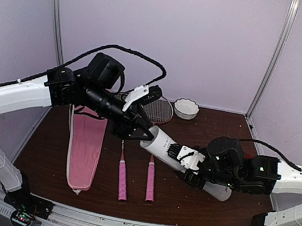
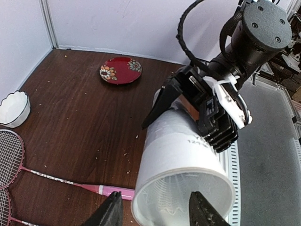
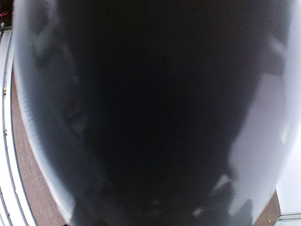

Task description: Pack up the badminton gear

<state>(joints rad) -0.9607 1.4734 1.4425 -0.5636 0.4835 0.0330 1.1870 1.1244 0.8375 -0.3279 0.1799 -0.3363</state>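
My right gripper (image 1: 188, 157) is shut on the long white tube (image 1: 164, 145) and holds it tilted above the table, mouth toward the left arm. In the left wrist view the tube's mouth (image 2: 183, 193) faces the camera, and white feathers of a shuttlecock (image 2: 178, 203) show deep inside. My left gripper (image 2: 155, 197) is open at the rim, one finger outside the tube and one across its mouth. Two rackets with pink handles (image 1: 122, 179) (image 1: 151, 182) lie on the table beside the pink cover (image 1: 85, 147). The right wrist view is a dark blur of the tube (image 3: 150, 113).
A small white scalloped bowl (image 1: 186, 108) stands at the back, next to the racket heads (image 1: 160, 110). A red patterned dish (image 2: 120, 69) lies near the far wall in the left wrist view. White walls and metal posts enclose the brown table (image 1: 217, 130).
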